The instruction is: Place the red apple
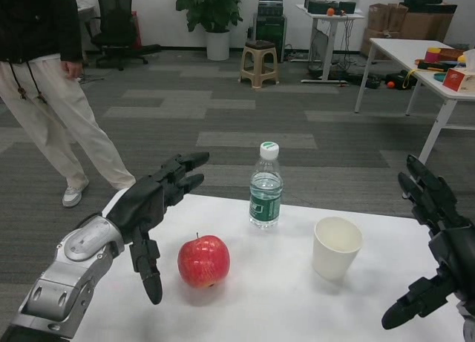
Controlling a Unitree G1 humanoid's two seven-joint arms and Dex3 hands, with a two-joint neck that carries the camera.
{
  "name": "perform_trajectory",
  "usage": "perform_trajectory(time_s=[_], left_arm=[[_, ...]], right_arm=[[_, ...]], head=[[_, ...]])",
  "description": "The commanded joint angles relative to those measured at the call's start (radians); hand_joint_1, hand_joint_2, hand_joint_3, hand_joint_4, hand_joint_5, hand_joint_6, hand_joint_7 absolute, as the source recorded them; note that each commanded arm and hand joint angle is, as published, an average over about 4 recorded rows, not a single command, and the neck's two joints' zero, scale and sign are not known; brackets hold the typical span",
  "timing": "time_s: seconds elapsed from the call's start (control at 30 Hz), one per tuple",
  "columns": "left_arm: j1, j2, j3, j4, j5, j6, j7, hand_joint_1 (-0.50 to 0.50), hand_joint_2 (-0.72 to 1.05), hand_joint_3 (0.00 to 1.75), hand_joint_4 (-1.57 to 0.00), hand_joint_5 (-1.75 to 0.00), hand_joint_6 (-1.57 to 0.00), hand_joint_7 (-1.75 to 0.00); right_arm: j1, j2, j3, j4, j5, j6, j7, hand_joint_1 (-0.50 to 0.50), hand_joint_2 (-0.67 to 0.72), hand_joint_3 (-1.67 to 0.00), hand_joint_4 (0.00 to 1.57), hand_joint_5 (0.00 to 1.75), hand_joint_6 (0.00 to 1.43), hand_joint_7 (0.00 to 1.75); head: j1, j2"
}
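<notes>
Surface: white table (282, 297), grey carpeted room.
Containers: clear plastic water bottle (266, 188), water seen inside; white paper cup (336, 247).
Red apple (203, 261): stood on table.
Left hand (152, 208): spread, beside apple.
Right hand (438, 238): spread, nothing held.

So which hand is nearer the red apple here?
Left. The left hand is open just beside the red apple, on its left and not touching it. The right hand is open at the table's far right, beyond the paper cup.
</notes>
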Motion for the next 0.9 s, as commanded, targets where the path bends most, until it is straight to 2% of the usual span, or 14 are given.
perform_trajectory(time_s=[0.03,0.2,0.37,0.43,0.53,0.67,0.9], left_arm=[[-0.002,0.016,0.015,0.019,-0.156,-0.053,0.032,-0.5,-0.59,0.04,0.0,-0.31,0.0,-0.35],[-0.006,0.035,0.05,0.01,-0.281,-0.06,0.038,-0.5,-0.55,0.02,0.0,-0.21,0.0,-0.35],[-0.012,0.058,0.075,-0.017,-0.349,-0.011,0.037,-0.5,-0.5,0.07,0.0,-0.18,0.0,-0.35],[-0.014,0.071,0.083,-0.038,-0.377,0.032,0.031,-0.5,-0.44,0.02,0.0,-0.13,0.0,-0.35],[-0.018,0.097,0.104,-0.081,-0.385,0.122,0.015,-0.5,-0.37,0.04,0.0,-0.1,0.0,-0.35],[-0.019,0.146,0.128,-0.164,-0.414,0.273,0.001,-0.5,-0.28,0.0,0.0,0.0,0.0,-0.35],[-0.016,0.156,0.132,-0.199,-0.42,0.294,0.004,-0.5,-0.26,0.02,0.0,0.0,0.0,-0.35]], right_arm=[[-0.019,0.004,0.005,0.007,0.01,-0.007,0.001,-0.38,0.34,0.0,0.0,0.0,0.0,0.14],[-0.02,0.002,0.005,0.004,0.01,-0.007,0.001,-0.38,0.34,0.0,0.0,0.0,0.0,0.14],[-0.02,0.0,0.005,-0.003,0.017,-0.007,0.0,-0.38,0.34,0.0,0.0,0.0,0.0,0.14],[-0.02,-0.002,0.005,-0.004,0.02,-0.007,0.0,-0.38,0.34,0.0,0.0,0.0,0.0,0.14],[-0.02,-0.004,0.007,-0.006,0.021,-0.007,-0.001,-0.38,0.34,0.0,0.0,0.0,0.0,0.14],[-0.02,-0.006,0.007,-0.01,0.023,-0.007,-0.002,-0.38,0.34,0.0,0.0,0.0,0.0,0.14],[-0.024,-0.011,0.011,-0.016,0.023,-0.007,-0.002,-0.38,0.34,-0.02,0.0,0.0,0.0,0.14]], head=[[-0.002,0.002],[-0.006,0.008],[-0.011,0.008],[-0.012,0.008],[-0.012,0.009],[-0.012,0.009],[-0.016,0.014]])
